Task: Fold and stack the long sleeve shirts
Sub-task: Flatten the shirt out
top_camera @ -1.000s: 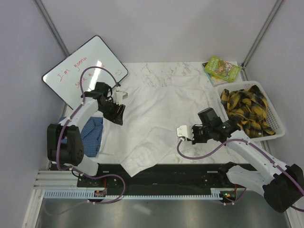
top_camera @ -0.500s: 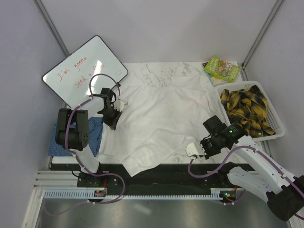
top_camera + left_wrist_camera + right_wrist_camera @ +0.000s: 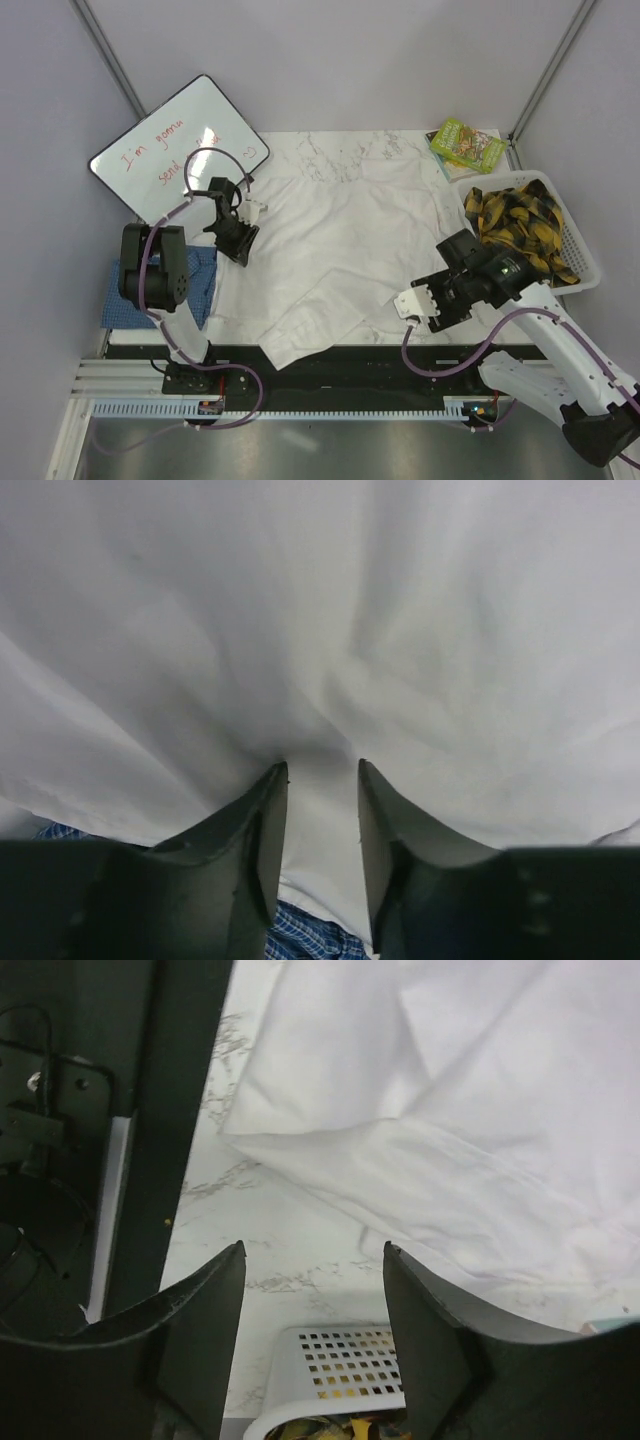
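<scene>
The white long sleeve shirt [image 3: 345,245] lies spread over the marble table, with a sleeve trailing toward the near edge. The blue checked shirt [image 3: 196,283] lies bunched at the left, partly under the white one. My left gripper [image 3: 239,250] rests on the white shirt's left edge. In the left wrist view its fingers [image 3: 322,770] stand a little apart on the white cloth [image 3: 330,630], with blue check [image 3: 310,935] showing below. My right gripper [image 3: 432,303] hangs open over bare marble by the shirt's lower right edge. Nothing is between its fingertips [image 3: 314,1250].
A whiteboard [image 3: 175,150] leans at the back left. A green book [image 3: 467,143] lies at the back right. At the right stands a white basket [image 3: 585,272] holding yellow-black plaid cloth [image 3: 515,225]; its rim [image 3: 330,1365] shows under my right gripper. The black front rail [image 3: 170,1110] runs nearby.
My right gripper has let go of the white shirt, opened wide and drawn back toward the near right. My left gripper moved down along the shirt's left edge, closed, then parted again.
</scene>
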